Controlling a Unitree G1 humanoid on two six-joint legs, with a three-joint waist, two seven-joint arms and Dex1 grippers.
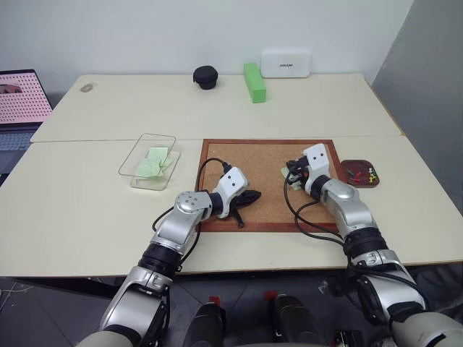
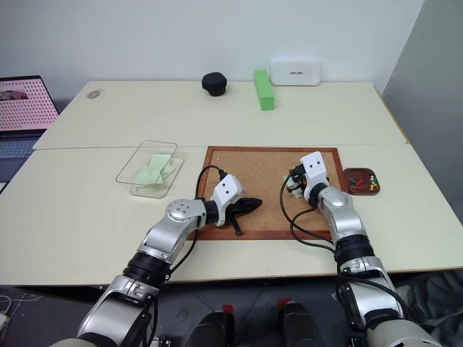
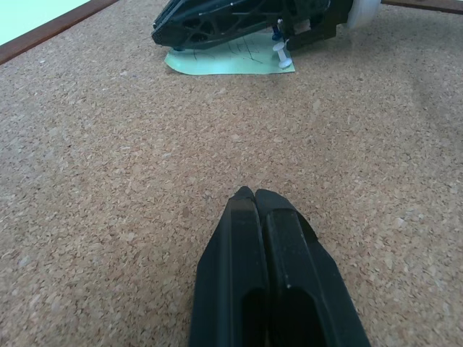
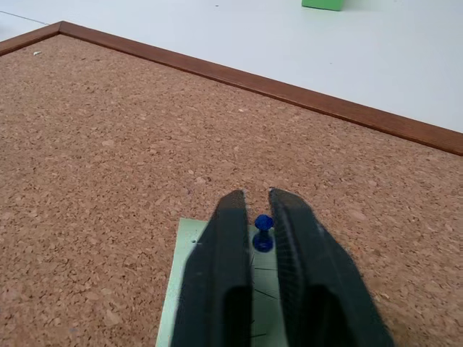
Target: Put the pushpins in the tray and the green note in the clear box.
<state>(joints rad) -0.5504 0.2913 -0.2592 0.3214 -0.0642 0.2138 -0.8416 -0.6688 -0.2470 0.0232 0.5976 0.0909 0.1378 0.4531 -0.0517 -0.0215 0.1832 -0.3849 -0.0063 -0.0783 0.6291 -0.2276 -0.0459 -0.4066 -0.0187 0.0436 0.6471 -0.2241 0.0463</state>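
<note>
**Right end effector closing on a blue pushpin over the green note.**
You see the right end effector (image 4: 255, 217) on the corkboard (image 1: 268, 155), its fingers closing on the blue pushpin (image 4: 263, 231) that stands in the green note (image 4: 189, 278). Your left end effector (image 3: 255, 194) rests shut and empty near the board's left side. The tray (image 1: 360, 182), holding several pushpins (image 1: 370, 174), sits just right of the board; the clear box (image 1: 148, 160) lies on the desk (image 1: 79, 217) to its left with pale green slips inside.
</note>
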